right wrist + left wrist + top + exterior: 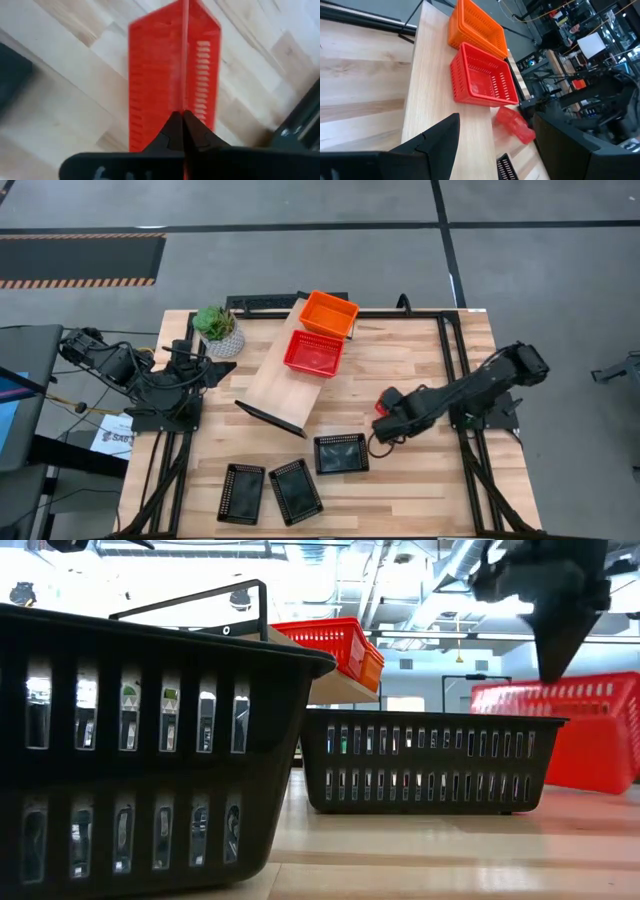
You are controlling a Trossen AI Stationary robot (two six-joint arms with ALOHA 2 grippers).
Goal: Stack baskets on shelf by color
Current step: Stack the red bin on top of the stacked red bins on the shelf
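My right gripper [384, 414] is over the table's right half, shut on a red basket [565, 735] beside the shelf's near end. The shelf [285, 375] is a light-wood board lying aslant. Nested orange baskets [328, 313] sit at its far end, with a red basket [313, 353] on it just nearer. Three black baskets [341, 453], [295, 490], [241, 493] rest on the table near its front edge. My left gripper [212, 367] waits, open, at the table's left by a potted plant. My right gripper pinches the red basket's thin wall at its rim [186, 102] between the two shut fingers [172, 132], coming from above and pointing down. The basket hangs tilted below the fingers. Its lower edge [560, 788] is at table level; I cannot tell whether it touches.
A potted plant [218, 328] stands at the shelf's far left. A dark metal frame [450, 350] runs along the table's right side. Bare wood lies between the shelf and the right arm.
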